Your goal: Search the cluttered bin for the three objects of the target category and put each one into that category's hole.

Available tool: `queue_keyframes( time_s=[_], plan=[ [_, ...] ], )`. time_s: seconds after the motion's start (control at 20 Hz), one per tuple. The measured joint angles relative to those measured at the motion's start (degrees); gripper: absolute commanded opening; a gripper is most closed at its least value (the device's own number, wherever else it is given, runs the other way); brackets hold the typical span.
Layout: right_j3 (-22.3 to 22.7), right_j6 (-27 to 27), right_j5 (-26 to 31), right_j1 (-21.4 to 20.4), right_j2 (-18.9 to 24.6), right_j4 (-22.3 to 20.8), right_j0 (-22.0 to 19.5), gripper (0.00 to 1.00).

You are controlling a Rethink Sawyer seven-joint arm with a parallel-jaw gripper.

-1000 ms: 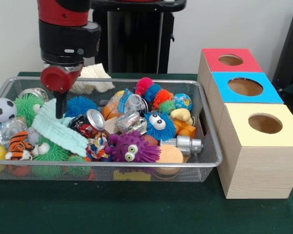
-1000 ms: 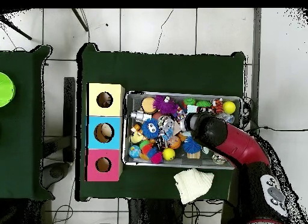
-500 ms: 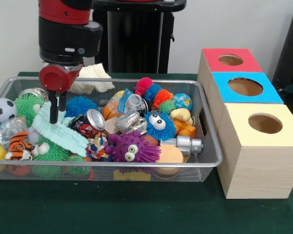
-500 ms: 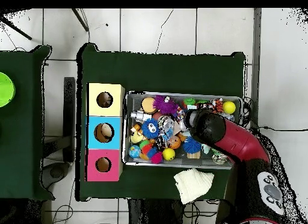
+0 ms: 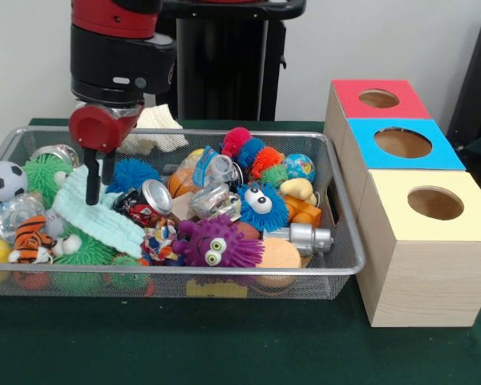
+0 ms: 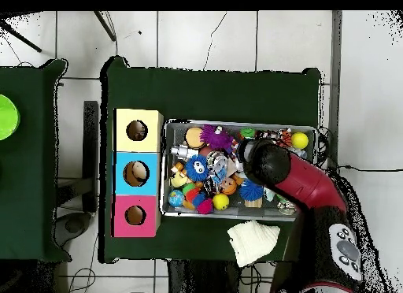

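The wire mesh bin point(image 5: 184, 271) is full of toys; it also shows in the overhead view point(image 6: 164, 172). One knotted rope toy point(image 5: 157, 244) lies near the front rim, between a green spiky ball and a purple spiky monster. I see no other rope toys. My gripper point(image 5: 99, 183) hangs in the bin's left part, open and empty, its tips just above a pale green cloth point(image 5: 96, 212). In the overhead view my arm point(image 6: 271, 165) hides the gripper. The hole point(image 5: 435, 203) in the pale yellow box top is at the right; it also shows in the overhead view point(image 6: 137, 131).
A blue-topped box point(image 5: 402, 143) and a red-topped box point(image 5: 378, 99) stand behind the yellow one. A striped plush tiger point(image 5: 30, 239), a soda can point(image 5: 148, 199) and a football point(image 5: 2, 181) lie near my gripper. A white cloth point(image 5: 156, 128) lies behind the bin.
My gripper has shifted slightly to the right in the front view and its two fingers now show apart. The toys have not moved.
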Motion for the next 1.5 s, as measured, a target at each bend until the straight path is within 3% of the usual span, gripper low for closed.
queue_keyframes(
  time_s=[0.15, 0.4, 0.6, 0.95, 1.5],
  plan=[
    [0.06, 0.0, -0.01, 0.08, -1.38, 1.74, 1.66, 1.0],
    [0.58, -0.37, 0.04, -1.74, 1.36, 0.13, -1.71, 1.0],
    [0.42, -3.45, 2.48, -3.66, 6.0, -5.76, -9.9, 1.0],
    [-0.89, -13.11, 6.46, -3.86, 11.4, -16.16, -16.95, 1.0],
    [-1.44, -25.05, 6.46, -3.64, 19.93, -26.54, -19.47, 1.0]
  ],
)
